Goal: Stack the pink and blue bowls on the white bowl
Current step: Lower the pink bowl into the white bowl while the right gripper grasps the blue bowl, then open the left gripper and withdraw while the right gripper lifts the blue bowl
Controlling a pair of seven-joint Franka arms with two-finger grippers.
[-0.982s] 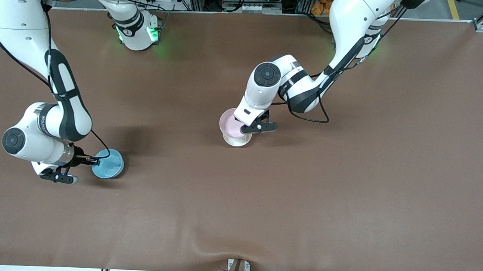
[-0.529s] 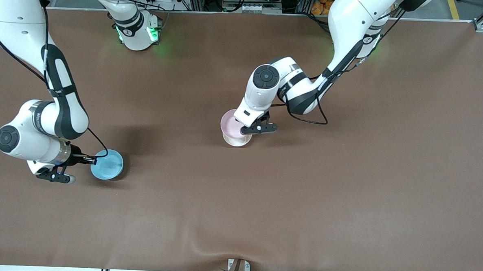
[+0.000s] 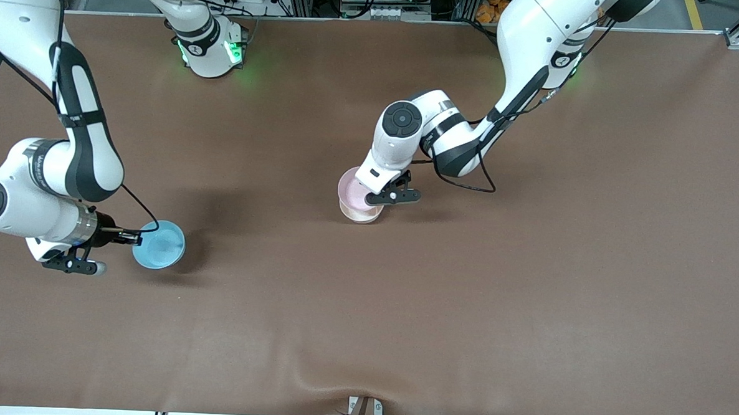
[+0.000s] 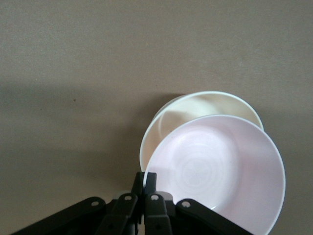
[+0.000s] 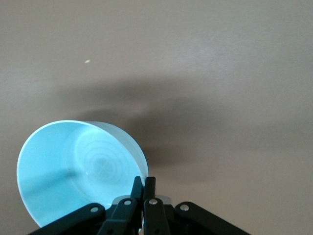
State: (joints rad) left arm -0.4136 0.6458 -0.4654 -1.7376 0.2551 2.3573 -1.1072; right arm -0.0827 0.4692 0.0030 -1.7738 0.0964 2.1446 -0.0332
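Even overhead light, soft shadows

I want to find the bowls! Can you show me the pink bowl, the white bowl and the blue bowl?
pink bowl [image 4: 215, 171]: left wrist view, inside bottom.
white bowl [image 4: 195, 105]: left wrist view, inner wall showing past the pink one.
blue bowl [image 3: 159, 244]: front view, inside middle.

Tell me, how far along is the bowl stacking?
Nothing is fully stacked yet. The left gripper pinches the pink bowl's rim, holding it over the white bowl, not yet released. The right gripper grips the blue bowl, which goes on last.
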